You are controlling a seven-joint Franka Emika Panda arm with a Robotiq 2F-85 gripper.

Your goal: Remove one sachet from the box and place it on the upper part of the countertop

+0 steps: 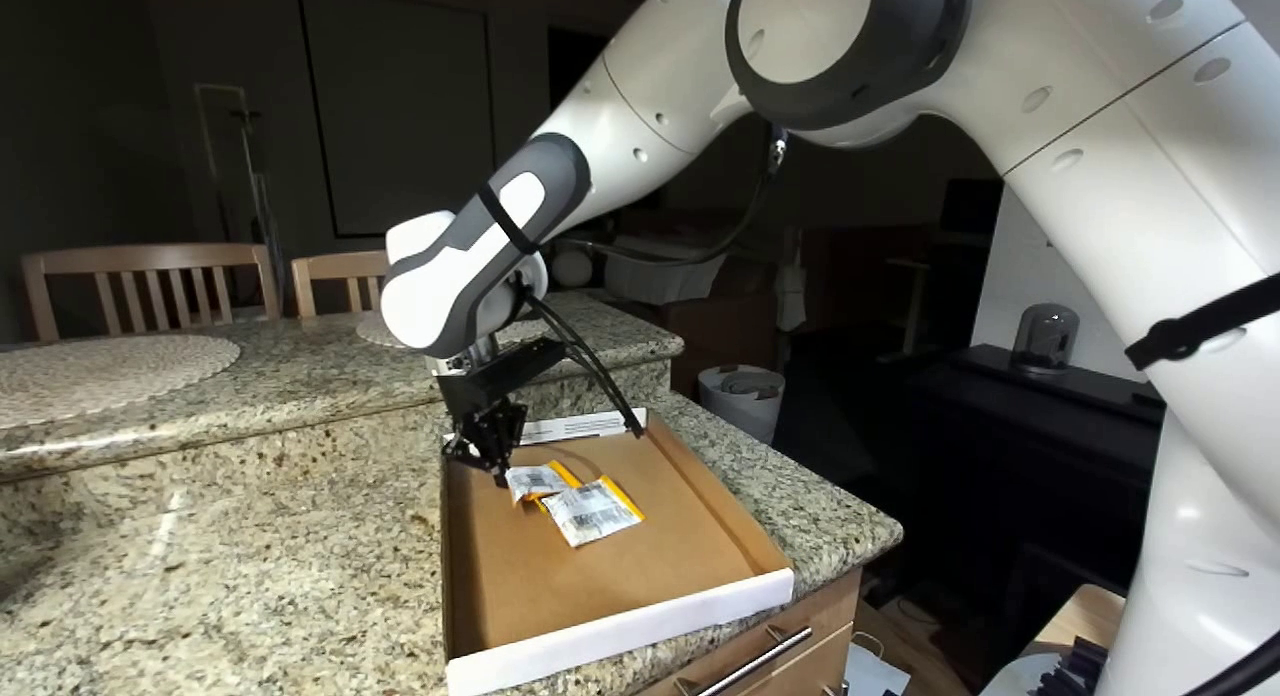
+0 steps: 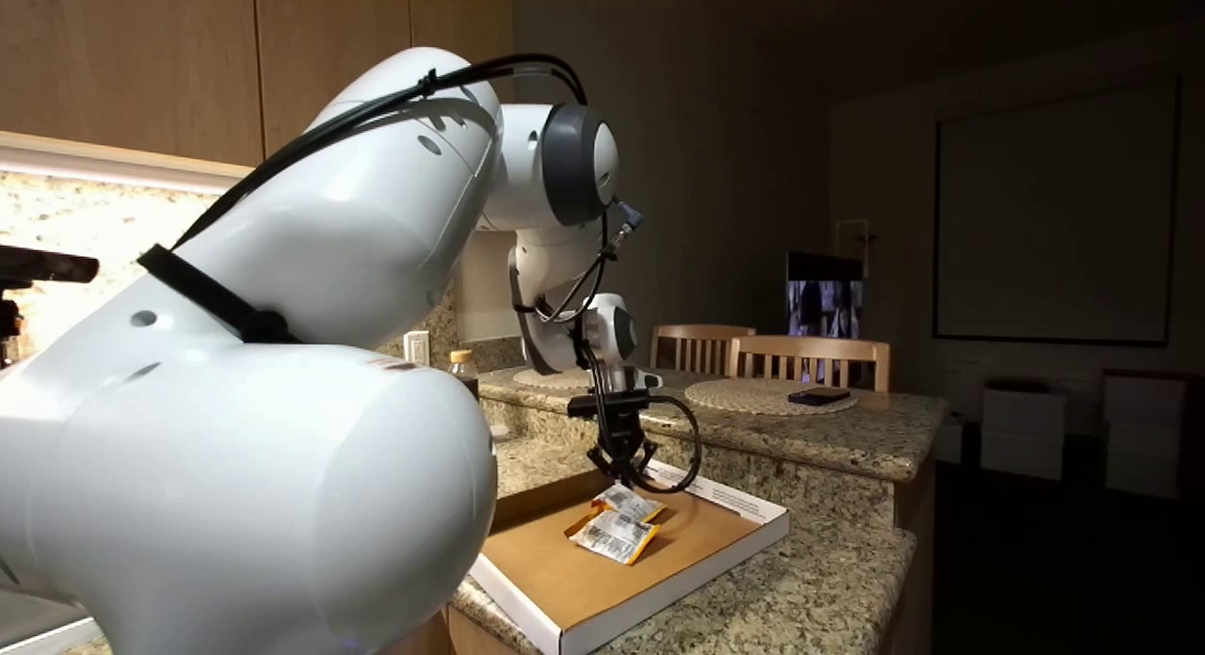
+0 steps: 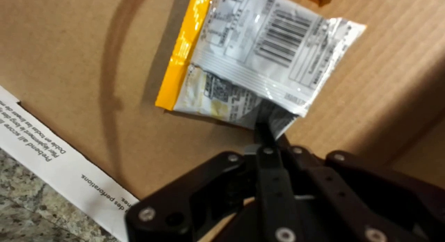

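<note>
1. The sachet [image 3: 260, 54] lay straight ahead of the claw [image 3: 274, 135] in the wrist view, most of it beyond the fingertips, its yellow-edged end to their left and its silver crimped end to their right.
2. Its long axis was hard to tell, since it looked nearly as broad as long; its seam slanted across the claw's line of reach.
3. The claw's fingers [image 3: 264, 134] stood close together, apparently nipping the corner farthest from the yellow edge; how firm that bite was could not be told.
4. The sachet was inside the box [image 1: 620, 628], tilted; whether it had cleared the floor was unclear. A second sachet [image 1: 593, 513] lay just beside it, away from the claw, perhaps touching.
5. The upper part of the countertop [image 1: 320, 376] ran above the box's printed rim, near the claw. The move probably called for a lift, then a carry over that edge; a corner hold might let the packet swing.
</note>
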